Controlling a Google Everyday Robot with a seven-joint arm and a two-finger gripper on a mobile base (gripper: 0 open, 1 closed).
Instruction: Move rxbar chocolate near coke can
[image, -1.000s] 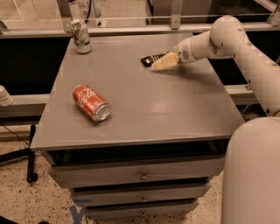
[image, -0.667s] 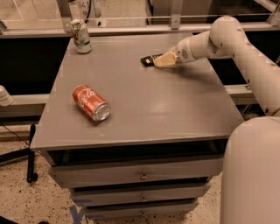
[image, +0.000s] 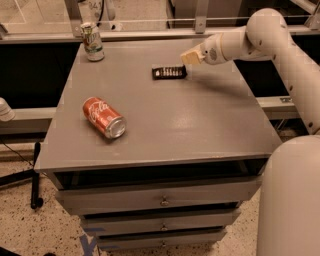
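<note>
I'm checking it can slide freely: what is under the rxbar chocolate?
The rxbar chocolate lies flat on the grey table top, and only table surface shows around it. Its underside is hidden. The gripper hovers just beside the end nearest the arm.

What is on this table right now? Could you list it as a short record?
table: grey top, drawers below
rxbar: black, lying flat toward the far edge, about mid-width
coke can: red, on its side, front left, silver end toward the front
green can: upright, far left corner
gripper: at the rxbar's right end, slightly above; contact cannot be told
task state: rxbar and coke can are well apart, so the move is not yet done
</note>
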